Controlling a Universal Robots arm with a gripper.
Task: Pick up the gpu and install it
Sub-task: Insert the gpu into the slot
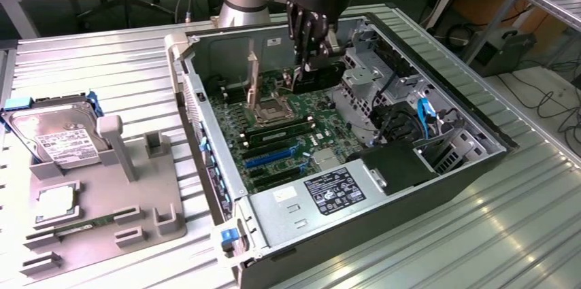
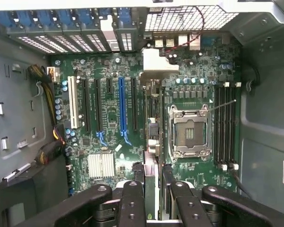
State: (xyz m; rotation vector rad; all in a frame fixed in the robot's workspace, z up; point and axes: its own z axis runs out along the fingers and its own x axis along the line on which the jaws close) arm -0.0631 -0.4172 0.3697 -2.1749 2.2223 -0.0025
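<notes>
The arm is seen reaching down into an open computer case [image 1: 472, 160] that lies on its side on a ribbed metal tabletop [image 1: 109, 71]. In the exterior view the gripper [image 1: 313, 54] hangs over the far part of the case, above the motherboard [image 1: 281, 132]. Between its dark fingers [image 1: 300, 30] a thin flat card, the gpu [image 1: 307, 79], is held on edge, its lower end close above the board and just beside the CPU socket [image 1: 269, 109].

In the wrist view the fingers [image 2: 132, 203] are seen about half closed, pressed on either side of the gpu [image 2: 150, 175], which runs edge-on away from the camera over the middle of the board. The card lies between the CPU socket [image 2: 189, 132] on one side and the row of expansion slots on the other, among them a blue slot [image 2: 122, 104] and a white slot [image 2: 73, 101]. Whether the card's edge touches the board cannot be told.

On the exterior view's left, well apart from the case, a grey holder tray [image 1: 136, 207] rests on the tabletop. A silver hard drive [image 1: 54, 136] with a white label stands tilted in it, a processor [image 1: 56, 204] lies flat nearer the camera, and a narrow green memory stick [image 1: 86, 226] lies beside that.
</notes>
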